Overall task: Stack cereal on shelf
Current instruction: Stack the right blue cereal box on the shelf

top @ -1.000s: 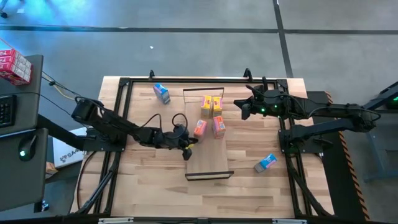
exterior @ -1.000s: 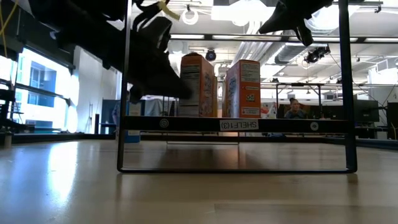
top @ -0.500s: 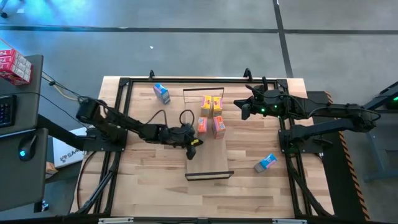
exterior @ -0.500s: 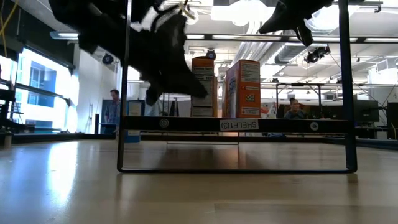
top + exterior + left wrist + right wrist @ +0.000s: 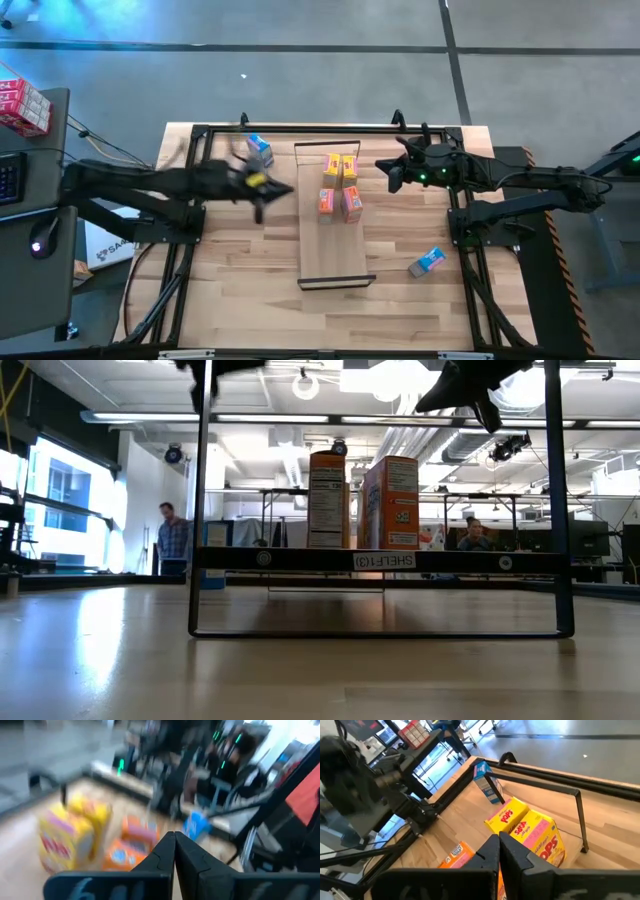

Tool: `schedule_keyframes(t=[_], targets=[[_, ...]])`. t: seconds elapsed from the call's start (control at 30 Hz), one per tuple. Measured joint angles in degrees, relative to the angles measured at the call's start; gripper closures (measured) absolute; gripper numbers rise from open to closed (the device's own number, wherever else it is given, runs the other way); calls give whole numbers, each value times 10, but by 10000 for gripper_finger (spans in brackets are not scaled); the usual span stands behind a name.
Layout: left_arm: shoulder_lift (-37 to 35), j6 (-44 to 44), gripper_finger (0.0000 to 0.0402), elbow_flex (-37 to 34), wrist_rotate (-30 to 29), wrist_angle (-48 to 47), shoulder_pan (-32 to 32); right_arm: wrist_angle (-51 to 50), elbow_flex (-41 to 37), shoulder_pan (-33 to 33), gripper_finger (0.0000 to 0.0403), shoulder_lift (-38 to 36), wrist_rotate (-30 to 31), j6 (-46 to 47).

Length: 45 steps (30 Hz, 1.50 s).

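Note:
The shelf (image 5: 332,250) lies as a long light-wood panel in the table's middle, with its dark frame (image 5: 385,560) close in the low view. Two yellow cereal boxes (image 5: 340,168) and two orange-pink ones (image 5: 338,203) stand on their bases on its far half. One blue box (image 5: 260,150) stands near the table's far left, and another (image 5: 427,262) lies flat at the near right. My left gripper (image 5: 262,190) hovers shut left of the shelf, touching nothing. My right gripper (image 5: 386,172) waits shut, right of the yellow boxes (image 5: 530,827).
Black frame rails (image 5: 190,200) run along the table's left, far and right sides. Red-and-white boxes (image 5: 22,100) sit on a side stand off the table's left. Bare planks (image 5: 240,290) stretch across the near half. People stand in the room behind (image 5: 172,540).
My left gripper has drawn back from the orange-pink box on the shelf, toward the table's left and far side, rising out of the low view. That box has shifted a little toward the far end and now stands upright beside the other orange-pink one.

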Motion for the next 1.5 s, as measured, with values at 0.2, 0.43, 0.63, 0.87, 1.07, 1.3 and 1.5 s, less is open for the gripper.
schedule_keyframes(t=[0.2, 0.43, 0.63, 0.87, 1.07, 1.3, 1.5], targets=[[-134, 51, 401, -30, -1, -11, 36, 33, 0, 0, 397, 0, 0, -39], [-230, -16, 401, -113, -4, 23, 47, 53, 0, 0, 354, 0, -8, -54], [-238, -13, 401, -118, -17, 22, 47, 10, 24, -11, 244, -1, -36, 15], [-238, -13, 401, -118, -18, 22, 47, -233, 158, -16, 104, 0, -162, 23], [-238, -9, 401, -118, -28, 21, 47, -444, 200, 52, 73, 7, -222, 244], [-238, -7, 401, -118, -28, 21, 47, -550, 172, 226, 73, 24, -220, 619], [-238, 3, 401, -118, -27, 21, 47, -564, 172, 368, 73, 76, -157, 854]])
